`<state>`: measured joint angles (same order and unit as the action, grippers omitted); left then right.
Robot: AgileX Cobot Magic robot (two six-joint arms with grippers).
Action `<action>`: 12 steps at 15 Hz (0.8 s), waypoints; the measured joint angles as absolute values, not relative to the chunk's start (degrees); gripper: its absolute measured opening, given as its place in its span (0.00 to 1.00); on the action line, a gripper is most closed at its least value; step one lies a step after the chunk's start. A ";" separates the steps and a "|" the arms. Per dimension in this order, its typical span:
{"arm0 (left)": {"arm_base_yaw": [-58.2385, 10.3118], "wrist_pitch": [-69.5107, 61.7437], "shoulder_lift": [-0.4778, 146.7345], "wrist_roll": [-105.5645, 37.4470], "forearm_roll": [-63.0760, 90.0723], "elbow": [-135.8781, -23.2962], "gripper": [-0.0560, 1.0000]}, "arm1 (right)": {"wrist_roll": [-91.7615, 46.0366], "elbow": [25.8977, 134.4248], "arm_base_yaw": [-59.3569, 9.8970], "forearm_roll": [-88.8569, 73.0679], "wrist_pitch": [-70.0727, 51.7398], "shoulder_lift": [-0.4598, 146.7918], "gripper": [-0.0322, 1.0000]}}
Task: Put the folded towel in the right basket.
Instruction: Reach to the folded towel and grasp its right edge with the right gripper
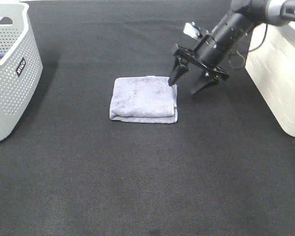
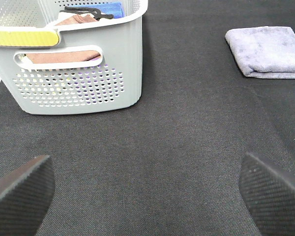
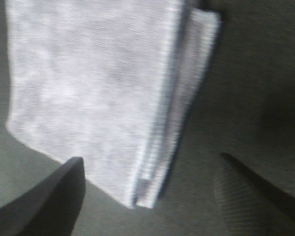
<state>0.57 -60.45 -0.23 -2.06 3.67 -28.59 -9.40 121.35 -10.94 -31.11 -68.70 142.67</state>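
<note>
The folded towel (image 1: 143, 99), pale lavender-grey and layered, lies flat on the black cloth near the middle of the exterior high view; it also shows in the left wrist view (image 2: 268, 50) and, blurred, in the right wrist view (image 3: 103, 93). My right gripper (image 1: 186, 84) is open and tilted down over the towel's far right corner, one finger above the towel and the other beyond its right edge. The right basket (image 1: 280, 73), a plain white bin, stands at the right edge. My left gripper (image 2: 147, 189) is open and empty, high over bare cloth.
A grey perforated basket (image 1: 12, 73) with a handle hole and black label stands at the far left, holding brown and blue cloths (image 2: 86, 14). Black cloth (image 1: 147, 187) covers the whole table.
</note>
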 joint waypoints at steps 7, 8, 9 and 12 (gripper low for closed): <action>0.57 -60.45 -0.23 -2.06 3.67 -28.59 0.97 | -12.66 121.35 -12.03 -34.89 -66.41 146.05 0.71; 0.57 -60.45 -0.23 -2.06 3.67 -28.59 0.97 | -12.78 121.35 -12.66 -35.01 -66.23 146.33 0.71; 0.57 -60.45 -0.23 -2.06 3.67 -28.59 0.97 | -12.95 121.35 -13.29 -35.18 -66.06 146.56 0.71; 0.57 -60.45 -0.23 -2.06 3.67 -28.59 0.97 | -12.95 121.41 -14.44 -36.04 -64.86 147.19 0.61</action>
<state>0.57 -60.45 -0.23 -2.06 3.67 -28.59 -12.95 121.41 -14.44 -36.04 -64.86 147.19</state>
